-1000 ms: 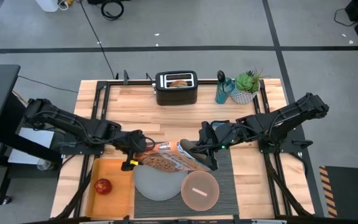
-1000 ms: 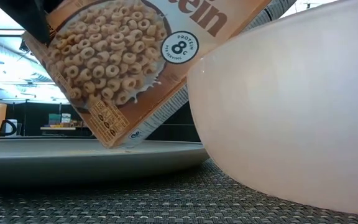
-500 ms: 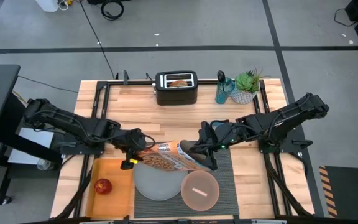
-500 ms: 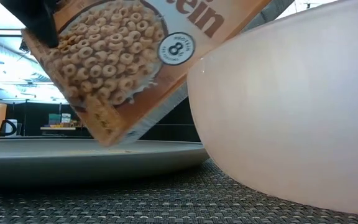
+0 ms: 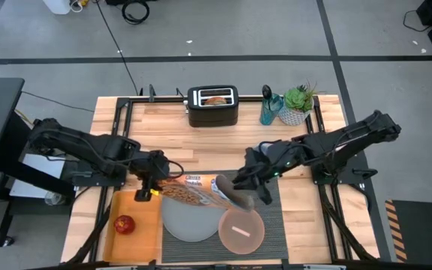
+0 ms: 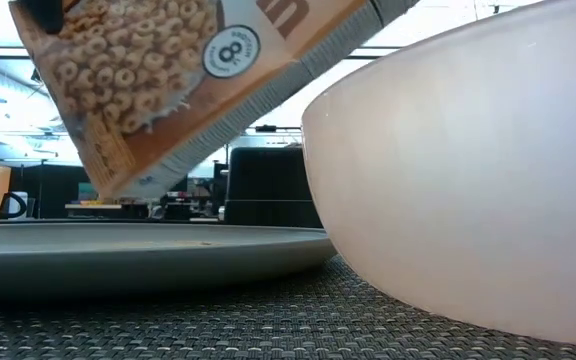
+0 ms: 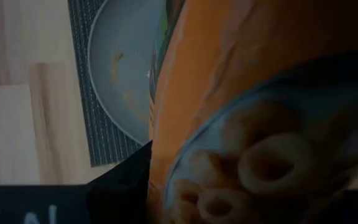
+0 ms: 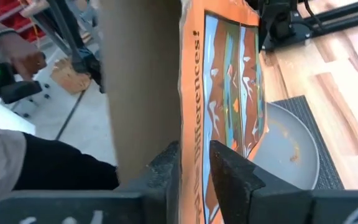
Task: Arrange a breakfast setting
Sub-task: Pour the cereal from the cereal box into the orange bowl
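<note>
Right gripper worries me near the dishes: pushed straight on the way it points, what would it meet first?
Likely the plate: past the right gripper, shut on the cereal box, it lies ahead. Depth unclear.

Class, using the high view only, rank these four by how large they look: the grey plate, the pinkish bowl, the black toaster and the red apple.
1. Grey plate, though the cereal box hides part of it.
2. Pinkish bowl and black toaster: too alike to rank.
3. Red apple, clearly smallest.

Cereal box [image 5: 201,191]: printed cardboard, slight sheen. Plate [image 6: 118,255]: smooth matt grey ceramic look. Bowl [image 6: 468,180]: smooth, matt, pinkish. Placemat [image 6: 218,325]: coarse woven, dark. Table [image 5: 223,142]: light wood planks. Tray [image 5: 137,225]: smooth orange. Toaster [image 5: 212,105]: glossy black.
</note>
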Motion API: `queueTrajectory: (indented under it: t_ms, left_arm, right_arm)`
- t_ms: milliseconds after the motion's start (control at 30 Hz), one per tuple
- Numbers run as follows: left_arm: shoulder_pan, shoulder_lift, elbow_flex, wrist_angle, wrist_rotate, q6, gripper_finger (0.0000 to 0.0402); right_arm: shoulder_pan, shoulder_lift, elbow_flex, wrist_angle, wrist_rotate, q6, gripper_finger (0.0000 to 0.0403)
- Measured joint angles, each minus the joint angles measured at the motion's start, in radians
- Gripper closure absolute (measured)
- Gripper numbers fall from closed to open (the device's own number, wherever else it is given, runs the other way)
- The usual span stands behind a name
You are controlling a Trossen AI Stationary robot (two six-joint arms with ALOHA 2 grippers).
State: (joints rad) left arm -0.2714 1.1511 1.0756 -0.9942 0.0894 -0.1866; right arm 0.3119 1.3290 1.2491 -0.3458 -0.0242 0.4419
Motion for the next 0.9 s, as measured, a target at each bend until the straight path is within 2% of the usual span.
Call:
queueTrajectory:
  t_ms: [200, 333, 500, 667, 900]
  left_arm:
    - [0.000, 0.000, 0.049, -0.087, 0.062, -0.014, 0.0220]
    - [0.000, 0.001, 0.081, -0.102, 0.114, -0.050, 0.0220]
    - [0.000, 0.012, 0.131, -0.130, 0.123, -0.101, 0.0220]
    - [0.001, 0.075, 0.218, -0.254, 0.145, -0.126, 0.0220]
    - [0.001, 0.189, 0.378, -0.416, 0.189, -0.074, 0.0220]
  right_arm:
    - [-0.004, -0.114, 0.000, -0.036, 0.012, 0.000, 0.0299]
    - [-0.005, -0.177, 0.000, -0.083, 0.061, -0.005, 0.0300]
    - [-0.005, -0.224, 0.000, -0.133, 0.130, -0.027, 0.0300]
    - [-0.005, -0.239, 0.000, -0.140, 0.138, -0.045, 0.0300]
    - [-0.004, -0.274, -0.001, -0.255, 0.161, -0.008, 0.0300]
